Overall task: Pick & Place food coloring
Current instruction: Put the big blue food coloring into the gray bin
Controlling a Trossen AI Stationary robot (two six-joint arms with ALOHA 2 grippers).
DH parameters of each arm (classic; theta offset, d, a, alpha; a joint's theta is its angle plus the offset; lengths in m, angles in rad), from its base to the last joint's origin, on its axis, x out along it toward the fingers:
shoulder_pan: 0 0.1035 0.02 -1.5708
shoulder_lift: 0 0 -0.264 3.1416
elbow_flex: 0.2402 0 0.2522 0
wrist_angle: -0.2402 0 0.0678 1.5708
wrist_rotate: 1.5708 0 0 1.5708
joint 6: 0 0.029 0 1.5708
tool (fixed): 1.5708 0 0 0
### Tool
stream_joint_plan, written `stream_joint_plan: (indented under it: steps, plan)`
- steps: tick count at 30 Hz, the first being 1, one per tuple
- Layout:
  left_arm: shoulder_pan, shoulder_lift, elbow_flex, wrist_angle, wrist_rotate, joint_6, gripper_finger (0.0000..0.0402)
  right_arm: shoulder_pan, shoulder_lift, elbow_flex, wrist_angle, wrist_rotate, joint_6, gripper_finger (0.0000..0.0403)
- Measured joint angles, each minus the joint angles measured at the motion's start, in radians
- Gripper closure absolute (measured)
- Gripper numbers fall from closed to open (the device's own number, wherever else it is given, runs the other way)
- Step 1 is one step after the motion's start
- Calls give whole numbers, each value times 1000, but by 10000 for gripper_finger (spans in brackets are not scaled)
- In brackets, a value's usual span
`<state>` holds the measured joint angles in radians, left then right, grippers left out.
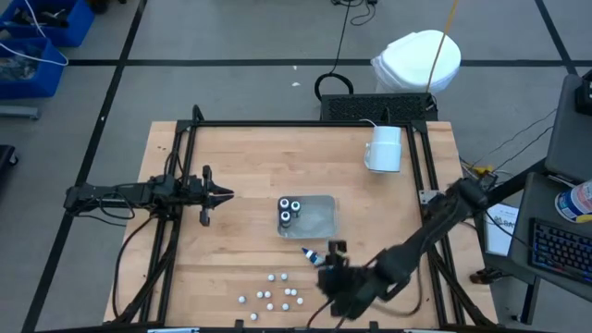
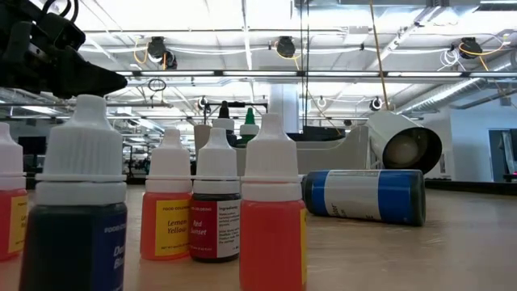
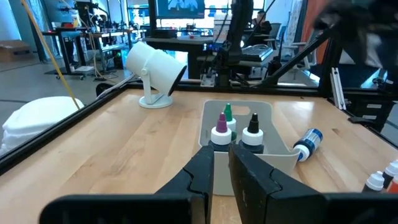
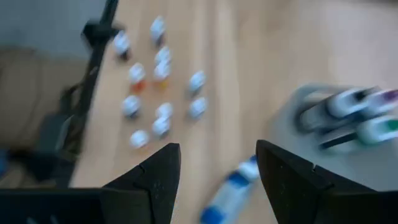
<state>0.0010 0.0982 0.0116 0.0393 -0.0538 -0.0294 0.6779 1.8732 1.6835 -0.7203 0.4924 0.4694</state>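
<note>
Your left gripper (image 1: 225,195) waits at table's left, level, fingers nearly together. Your right gripper (image 1: 335,250) hovers near front edge, fingers spread, empty.

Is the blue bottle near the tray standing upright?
No. In the low view the blue bottle lies on its side on the table, apart from the upright bottles.

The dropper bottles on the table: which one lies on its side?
The blue-labelled bottle lies flat, alone between the clear tray and the standing cluster, just ahead of the open right gripper. All others stand upright.
</note>
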Motion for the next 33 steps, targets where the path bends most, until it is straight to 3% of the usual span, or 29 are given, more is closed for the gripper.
stream_joint_plan:
  steps: [4,9,13,18,27,33]
  plan:
    - [0,0,0,-4,0,-3,344,-8,110,101,-158,-58,86,209]
    - [0,0,1,-7,1,-2,344,-40,144,99,-272,-91,238,215]
    - [0,0,1,-8,1,-2,344,-73,142,68,-269,-118,322,212]
    - [0,0,1,-9,1,-2,344,-113,143,7,-193,-230,360,212]
    - [0,0,1,-9,0,-2,344,-160,142,-96,-165,-237,409,208]
    - [0,0,1,-9,0,-2,344,-183,142,-182,-35,-318,394,206]
